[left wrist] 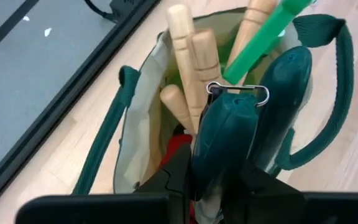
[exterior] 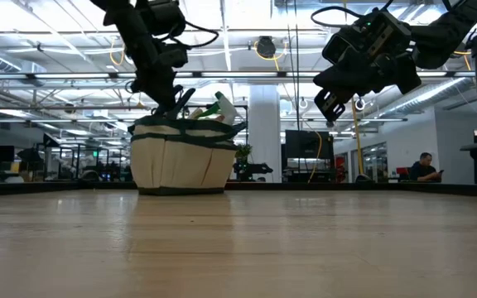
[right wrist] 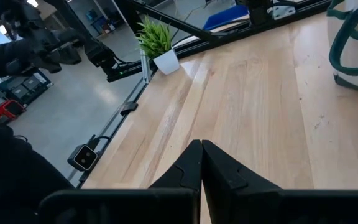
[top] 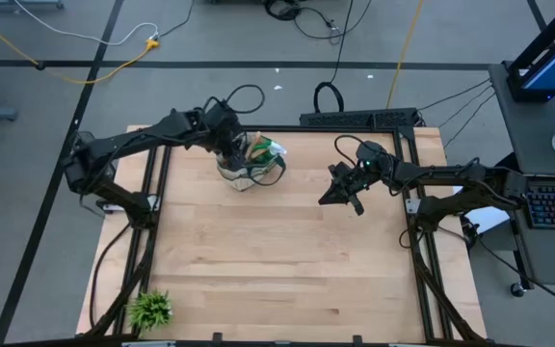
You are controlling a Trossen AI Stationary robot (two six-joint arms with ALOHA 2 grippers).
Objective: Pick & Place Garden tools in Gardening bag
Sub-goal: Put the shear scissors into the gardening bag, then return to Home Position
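Observation:
The beige gardening bag (top: 244, 169) with dark green trim stands on its base at the table's far side; it also shows in the low view (exterior: 180, 161). Wooden tool handles (left wrist: 188, 56), a green spray bottle (exterior: 222, 108) and something red (left wrist: 176, 149) stick out of it. My left gripper (top: 227, 145) is over the bag's mouth, shut on dark green pruning shears (left wrist: 247, 130). My right gripper (top: 340, 188) is shut and empty, raised above the table to the right of the bag; it also shows in the low view (exterior: 338, 95). My left gripper pinches the shears between its two fingers (left wrist: 173, 177), on the nearer dark green handle (left wrist: 219, 155). The fingers come from above, pointing down into the bag. The shears reach forward from the fingers along them, the wire-clasp end (left wrist: 238, 92) lying in the bag's mouth among the wooden handles.
A small leafy plant in a white pot (top: 150, 308) stands at the table's near left corner and shows in the right wrist view (right wrist: 157, 40). Bare wooden tabletop (top: 277, 251) lies between it and the bag. Black frame rails (top: 157, 193) run along the table's sides.

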